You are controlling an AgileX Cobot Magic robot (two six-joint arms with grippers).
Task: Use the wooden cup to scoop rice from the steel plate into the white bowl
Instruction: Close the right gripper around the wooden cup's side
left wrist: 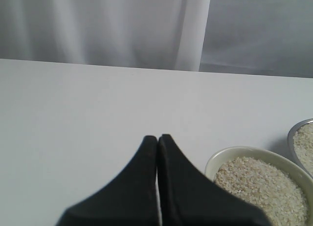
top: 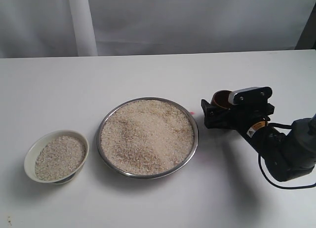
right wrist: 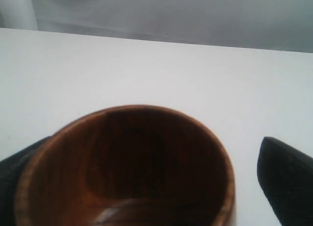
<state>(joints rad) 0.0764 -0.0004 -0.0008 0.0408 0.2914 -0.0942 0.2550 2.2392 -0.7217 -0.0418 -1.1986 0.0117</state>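
Note:
The steel plate (top: pixel 98 137) sits mid-table, heaped with rice (top: pixel 147 135). Left of it stands the white bowl (top: pixel 29 158), also holding rice (top: pixel 59 156). The wooden cup (top: pixel 221 98) stands upright on the table just right of the plate. My right gripper (top: pixel 213 105) is open around the cup (right wrist: pixel 127 167), which looks empty inside. One finger lies against the cup's side, while the other finger (right wrist: pixel 286 182) stands apart from it with white table between them. My left gripper (left wrist: pixel 157 138) is shut on nothing, above the table beside the white bowl (left wrist: pixel 230 155); the exterior view does not show it.
A white curtain hangs behind the table's far edge. A black cable (top: pixel 269 174) loops from the right arm near the table's right side. The plate's rim (left wrist: pixel 298 130) shows at the edge of the left wrist view.

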